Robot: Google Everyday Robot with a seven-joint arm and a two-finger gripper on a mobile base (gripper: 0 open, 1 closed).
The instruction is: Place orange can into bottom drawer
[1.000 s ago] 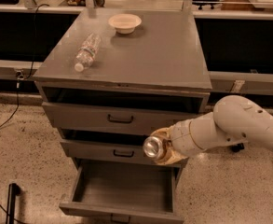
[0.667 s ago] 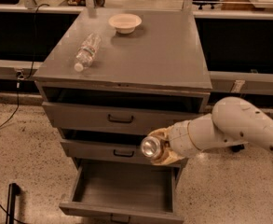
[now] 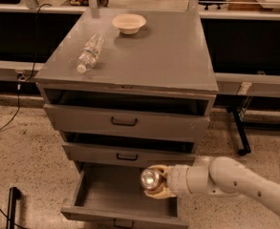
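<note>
The orange can (image 3: 150, 179) lies on its side in my gripper (image 3: 155, 181), its shiny silver end facing the camera; its patterned sides are mostly hidden by the fingers. The gripper is shut on the can and holds it over the right part of the bottom drawer (image 3: 106, 190), just above its grey interior. The bottom drawer is pulled open. My white arm (image 3: 230, 180) reaches in from the lower right.
The grey cabinet top (image 3: 154, 56) carries a clear water bottle (image 3: 90, 52) lying on its side and a small white bowl (image 3: 128, 23). Two shallower drawers with dark handles (image 3: 124, 122) sit above, slightly ajar. A black cable and post (image 3: 13, 199) are on the floor at left.
The gripper with the can has moved down and slightly left, from in front of the middle drawer to over the open bottom drawer.
</note>
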